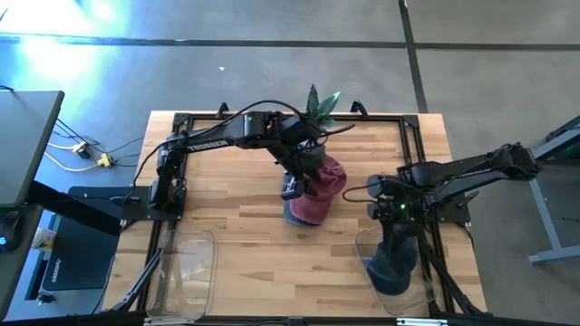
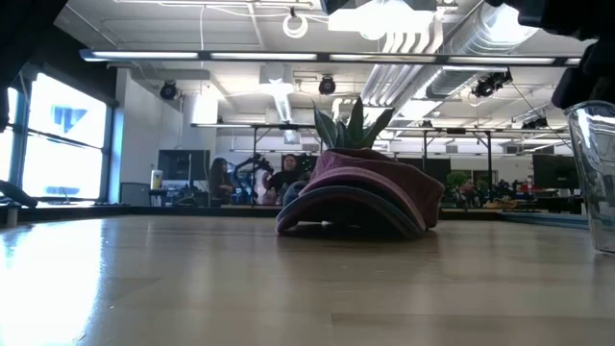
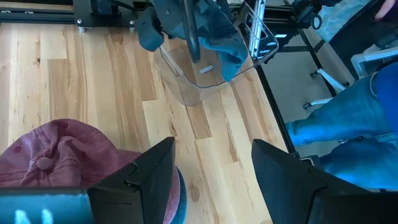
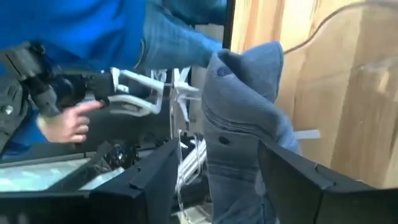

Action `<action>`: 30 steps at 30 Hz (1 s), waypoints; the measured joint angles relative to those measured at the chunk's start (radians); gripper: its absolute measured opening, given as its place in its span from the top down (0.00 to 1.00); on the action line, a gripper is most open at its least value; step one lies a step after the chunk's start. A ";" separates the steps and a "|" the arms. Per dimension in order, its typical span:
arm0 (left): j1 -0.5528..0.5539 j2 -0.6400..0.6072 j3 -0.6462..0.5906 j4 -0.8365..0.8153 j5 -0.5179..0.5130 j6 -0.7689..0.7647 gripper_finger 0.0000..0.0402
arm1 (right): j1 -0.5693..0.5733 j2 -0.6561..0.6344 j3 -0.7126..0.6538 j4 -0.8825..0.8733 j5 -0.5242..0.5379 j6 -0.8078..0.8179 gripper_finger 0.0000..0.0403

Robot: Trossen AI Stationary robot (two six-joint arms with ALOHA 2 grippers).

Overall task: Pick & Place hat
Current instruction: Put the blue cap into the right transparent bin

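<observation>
A maroon hat (image 1: pixel 322 195) (image 2: pixel 370 173) lies on top of a dark blue-grey hat (image 2: pixel 356 207) at the table's middle, in front of a potted plant (image 1: pixel 322 107). My left gripper (image 1: pixel 292 187) (image 3: pixel 212 146) hangs open high above the maroon hat (image 3: pixel 50 155) and touches nothing. A grey-blue hat (image 1: pixel 394 263) (image 4: pixel 242 106) stands on end in a clear container (image 1: pixel 390 276) at the near right. My right gripper (image 1: pixel 396 237) (image 4: pixel 217 149) is open, with one finger on each side of that hat. My right gripper has the grey-blue hat's upper part (image 4: pixel 239 143) between its open fingers, coming slanting down from the far side. I cannot tell whether either finger touches it. The hat's lower end sits in the clear container.
A second clear container (image 1: pixel 186 263) stands at the near left. A black frame (image 1: pixel 181 122) runs round the wooden table (image 1: pixel 245 244). Beyond the near edge a person in blue (image 4: pixel 93 37) shows, with a hand (image 4: pixel 62 121) on a handle.
</observation>
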 joint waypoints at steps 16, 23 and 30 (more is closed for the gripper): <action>0.000 0.000 0.000 0.001 0.002 -0.017 0.48 | -0.016 0.035 0.000 0.003 0.121 -0.046 0.45; 0.000 0.000 0.000 0.000 0.005 -0.015 0.48 | -0.023 0.060 0.001 -0.084 0.194 -0.131 0.35; 0.000 0.000 0.000 0.000 0.007 -0.015 0.48 | 0.010 0.112 0.001 -0.119 0.057 -0.176 0.39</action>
